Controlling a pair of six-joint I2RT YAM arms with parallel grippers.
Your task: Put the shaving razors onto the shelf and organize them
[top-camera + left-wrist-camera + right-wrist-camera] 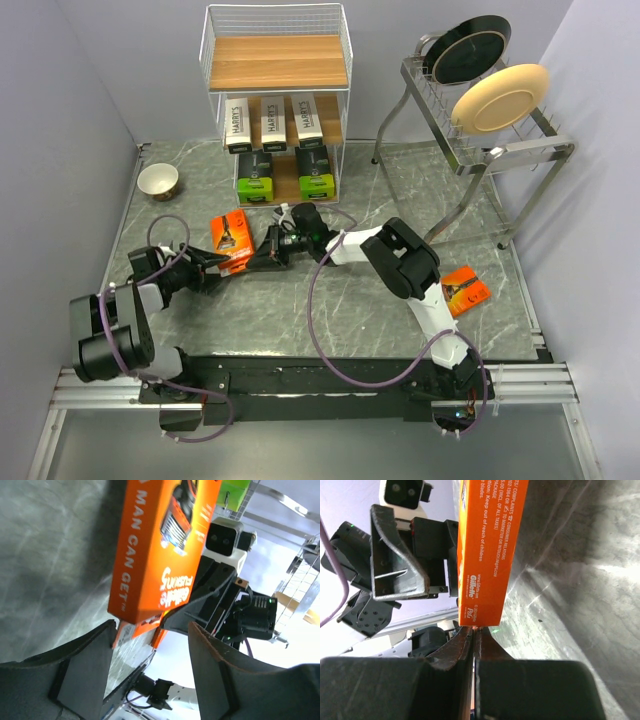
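A flat orange razor pack (232, 240) is seen left of centre in the top view, between both arms and below the white wire shelf with brown wooden tiers (275, 62). It appears to be pinched by its thin end flap in the right gripper (472, 631), whose fingers are pressed together. The left gripper (152, 630) is spread, and the pack's near corner lies just ahead between its fingers, the long axis running away up the frame. "MAN CAN GET", "Gillette Fusion5" and "Keep out of reach of children" can be read; "HARRY'S" is printed on the long white boxes (273, 122).
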